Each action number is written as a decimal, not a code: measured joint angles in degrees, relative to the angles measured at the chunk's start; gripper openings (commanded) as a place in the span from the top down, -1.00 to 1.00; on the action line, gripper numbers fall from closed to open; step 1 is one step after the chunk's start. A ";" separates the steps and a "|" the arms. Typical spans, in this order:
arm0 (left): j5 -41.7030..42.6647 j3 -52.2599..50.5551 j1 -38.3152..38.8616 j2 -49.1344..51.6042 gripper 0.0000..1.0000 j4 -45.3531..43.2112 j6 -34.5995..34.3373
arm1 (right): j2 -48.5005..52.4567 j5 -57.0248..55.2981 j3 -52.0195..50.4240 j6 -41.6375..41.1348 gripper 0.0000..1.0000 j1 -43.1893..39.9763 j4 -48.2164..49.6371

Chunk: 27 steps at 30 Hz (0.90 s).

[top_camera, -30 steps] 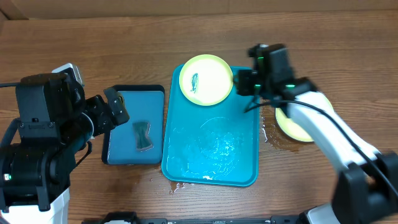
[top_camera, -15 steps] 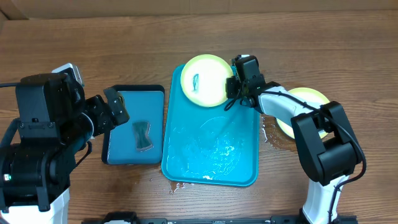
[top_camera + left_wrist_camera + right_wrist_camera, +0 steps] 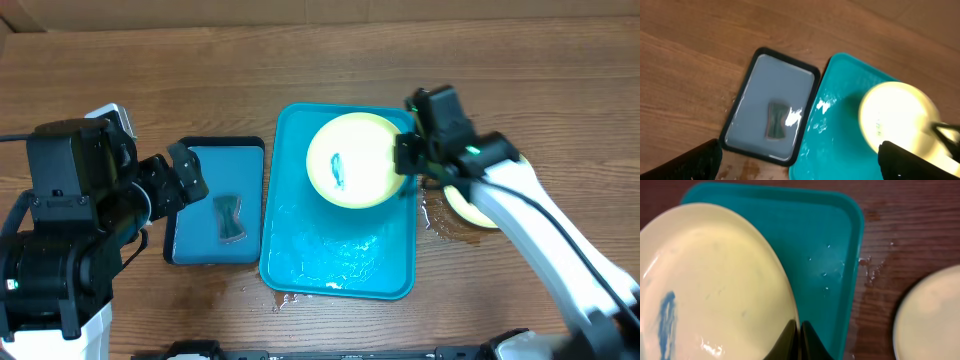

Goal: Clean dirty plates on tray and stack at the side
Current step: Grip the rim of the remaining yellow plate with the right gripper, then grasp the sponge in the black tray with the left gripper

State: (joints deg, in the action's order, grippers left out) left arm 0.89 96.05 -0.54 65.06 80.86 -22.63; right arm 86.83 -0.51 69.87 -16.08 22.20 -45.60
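Over the far half of the turquoise tray (image 3: 300,250) hangs a yellow-green plate (image 3: 352,160) with a blue smear left of its centre. My right gripper (image 3: 405,160) is shut on the plate's right rim, and the plate looks lifted off the tray. In the right wrist view the fingers pinch the plate (image 3: 715,280) at the gripper (image 3: 799,326), above the tray (image 3: 825,240). A second yellow-green plate (image 3: 464,207) lies on the table right of the tray, partly under my right arm. My left gripper (image 3: 185,175) stands open, empty, at the left.
A smaller dark-rimmed blue tray (image 3: 215,180) lies left of the turquoise tray, with a dark pad (image 3: 230,217) in it. Water glistens on the turquoise tray's floor and in a puddle (image 3: 440,218) on the wood at its right edge.
My right gripper shut on the smeared plate's rim and carried it from the tray's far-left corner toward the right, raised above the tray. The left arm has not moved.
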 measured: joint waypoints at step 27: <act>-0.02 -13.55 0.00 15.08 -0.68 -1.66 4.87 | -2.73 1.49 -12.00 -10.75 0.37 5.90 6.08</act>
State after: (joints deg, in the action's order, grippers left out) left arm 0.86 82.50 -0.54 80.14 79.20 -17.76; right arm 84.09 0.97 57.87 -26.83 28.10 -39.53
